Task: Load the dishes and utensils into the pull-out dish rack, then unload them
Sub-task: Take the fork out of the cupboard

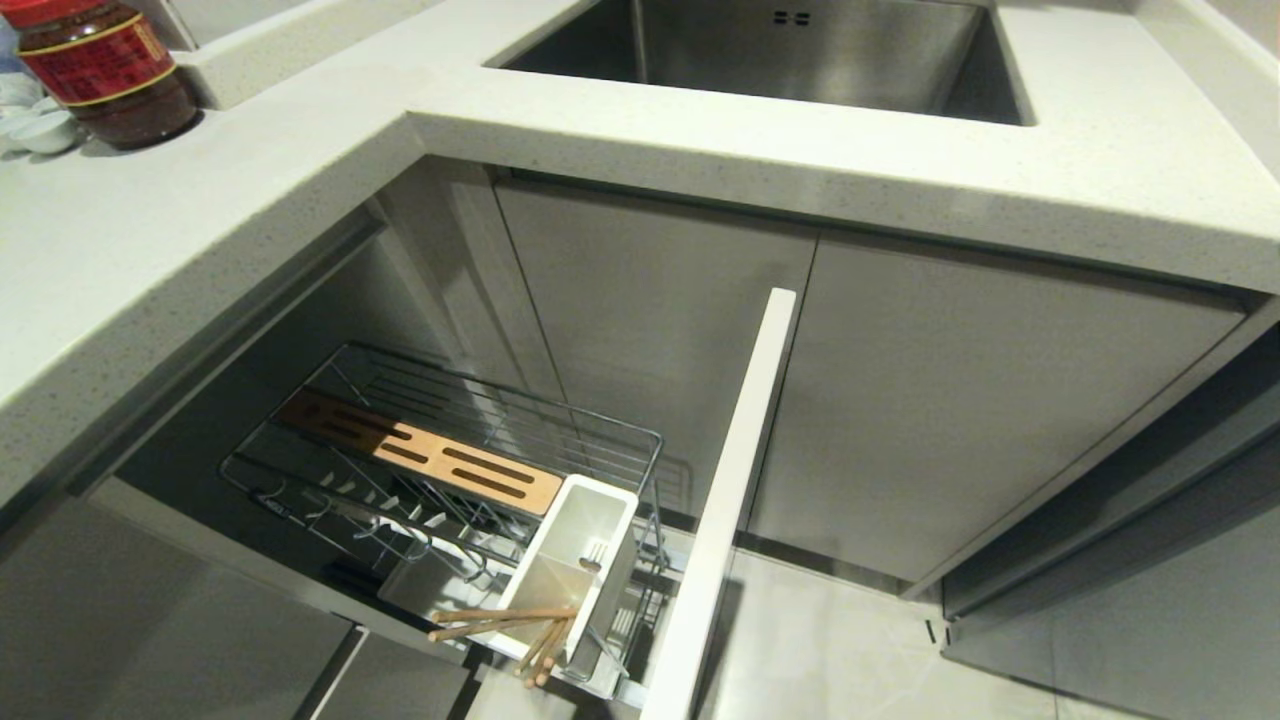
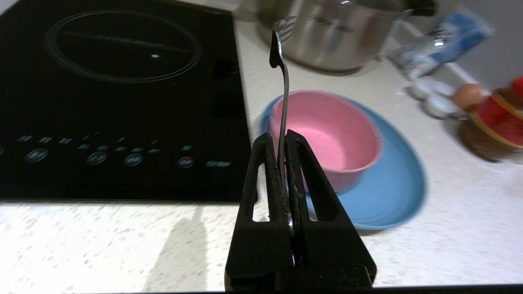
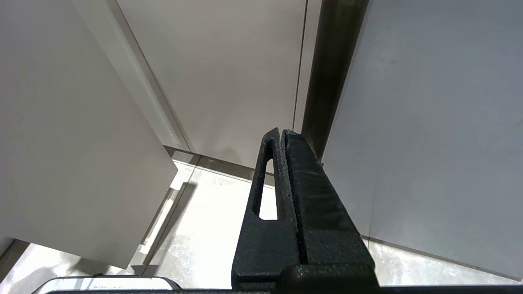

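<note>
Between the left gripper's (image 2: pixel 286 136) clamped fingers sits the fork (image 2: pixel 282 94), handle pinched, tines up at 12 o'clock in the left wrist view. Gripper is over the countertop (image 2: pixel 102 249), out of the head view. Behind the fork, at roughly 2 o'clock from the fingertips: pink bowl (image 2: pixel 333 134) sitting inside the blue plate (image 2: pixel 392 183), both on the counter. Black cooktop (image 2: pixel 118 98) fills the 9–11 o'clock side, just beside the plate. Steel pot (image 2: pixel 335 36) at 12–1 o'clock past the plate. Red-lidded jar (image 2: pixel 496 122), small white dishes (image 2: pixel 433 98) and a blue packet (image 2: pixel 445 43) at 2–3 o'clock, blurred.

Head view: pull-out rack (image 1: pixel 450 470) is open under the counter, at about 8 o'clock from frame centre. Wooden slotted strip (image 1: pixel 420 455) runs across it. White utensil holder (image 1: pixel 580 560) at the rack's 4 o'clock end, next to the pale front panel (image 1: pixel 730 500). Chopsticks (image 1: pixel 510 625) lie tilted across the holder's near rim, tips sticking out toward 7–8 o'clock. Something metallic shows inside the holder; can't tell what. No plate or bowl in the rack. Sink (image 1: pixel 780 50) at 12 o'clock, sauce jar (image 1: pixel 105 65) at 10 o'clock.

Right gripper (image 3: pixel 282 132): fingers pressed together, holding nothing, parked low facing cabinet doors (image 3: pixel 229 69) and floor (image 3: pixel 212 228).
</note>
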Motion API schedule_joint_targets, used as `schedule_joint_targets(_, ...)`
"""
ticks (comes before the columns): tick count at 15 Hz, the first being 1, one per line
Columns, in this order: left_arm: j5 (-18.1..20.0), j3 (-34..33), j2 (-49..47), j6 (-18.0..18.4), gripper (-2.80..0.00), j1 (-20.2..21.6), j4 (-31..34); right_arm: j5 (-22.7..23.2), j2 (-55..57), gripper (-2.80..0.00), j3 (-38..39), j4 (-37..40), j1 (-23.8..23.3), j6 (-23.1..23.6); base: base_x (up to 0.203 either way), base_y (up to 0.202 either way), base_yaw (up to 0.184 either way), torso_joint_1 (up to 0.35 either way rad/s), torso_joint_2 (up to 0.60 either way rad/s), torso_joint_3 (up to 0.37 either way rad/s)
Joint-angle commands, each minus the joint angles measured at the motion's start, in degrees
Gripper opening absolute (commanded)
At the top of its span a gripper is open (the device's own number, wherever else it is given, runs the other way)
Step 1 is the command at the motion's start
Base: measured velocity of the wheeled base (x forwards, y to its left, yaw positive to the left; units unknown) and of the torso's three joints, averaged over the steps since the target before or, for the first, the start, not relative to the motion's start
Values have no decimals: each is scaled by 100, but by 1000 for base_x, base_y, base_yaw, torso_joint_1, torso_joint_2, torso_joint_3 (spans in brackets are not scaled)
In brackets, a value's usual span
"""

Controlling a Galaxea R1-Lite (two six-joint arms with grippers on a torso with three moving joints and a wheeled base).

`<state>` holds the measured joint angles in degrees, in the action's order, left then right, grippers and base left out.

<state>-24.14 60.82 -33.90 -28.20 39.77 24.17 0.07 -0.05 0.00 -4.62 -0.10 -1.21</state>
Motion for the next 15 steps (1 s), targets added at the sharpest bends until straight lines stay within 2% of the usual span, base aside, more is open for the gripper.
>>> schedule_joint_targets(1,-13,-380,-24,-30,-280,225,-89,1,-4,-280,149,-4,1,-2,0,0,0,0,0,0)
schedule_joint_targets(6,68,-545,-316,-204,-280,293,-118,1,-4,-280,149,-4,1,-2,0,0,0,0,0,0)
schedule_joint_targets(10,677,-532,-588,-406,-280,286,-259,1,-4,-280,149,-4,1,-2,0,0,0,0,0,0)
schedule_joint_targets(15,887,-598,-814,-485,-280,286,-589,1,-4,-280,149,-4,1,-2,0,0,0,0,0,0)
